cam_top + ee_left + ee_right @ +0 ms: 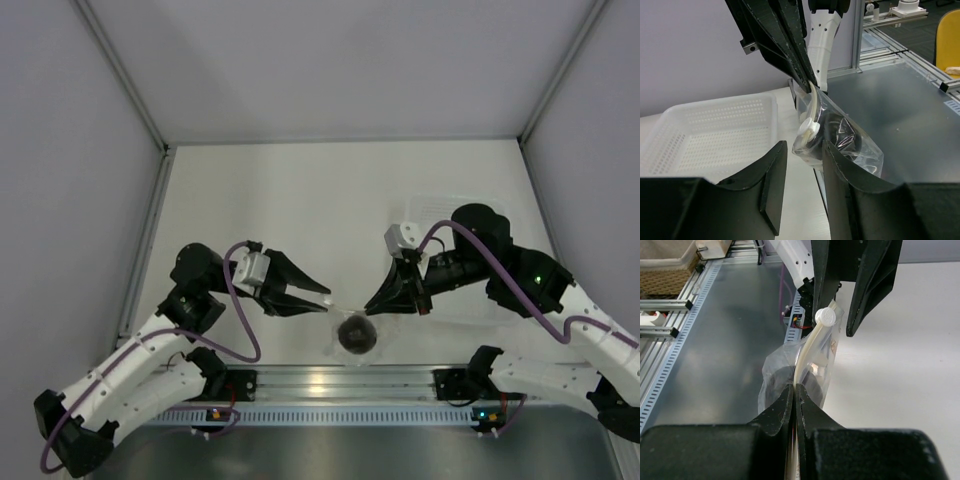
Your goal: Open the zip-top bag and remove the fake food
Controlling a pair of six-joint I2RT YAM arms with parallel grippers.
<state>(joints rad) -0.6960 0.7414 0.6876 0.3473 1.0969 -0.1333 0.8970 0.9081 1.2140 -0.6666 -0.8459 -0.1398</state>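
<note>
Two arms are meeting over the near edge of the tabletop [300, 200], with a white perforated tub [715, 130] sitting behind the right arm. Between them the zip-top bag [850, 150] is hanging in the air, its zip strip uppermost and running from claw to claw. The right claw [795, 389] is pressing together on one end of that strip, pinching the bag and carrying it. The left claw [320, 298] is standing spread, its fingers lying either side of the white slider [826, 316] without visibly touching it. The fake food [357, 335], a dark ball, is resting in the bag's sagging bottom. Judged step: opening, with the zip apparently not yet parted. The next move is calling for the left claw to close on the slider and draw it along the strip against the right claw's hold; a skewed pull is likely to twist the thin film.
</note>
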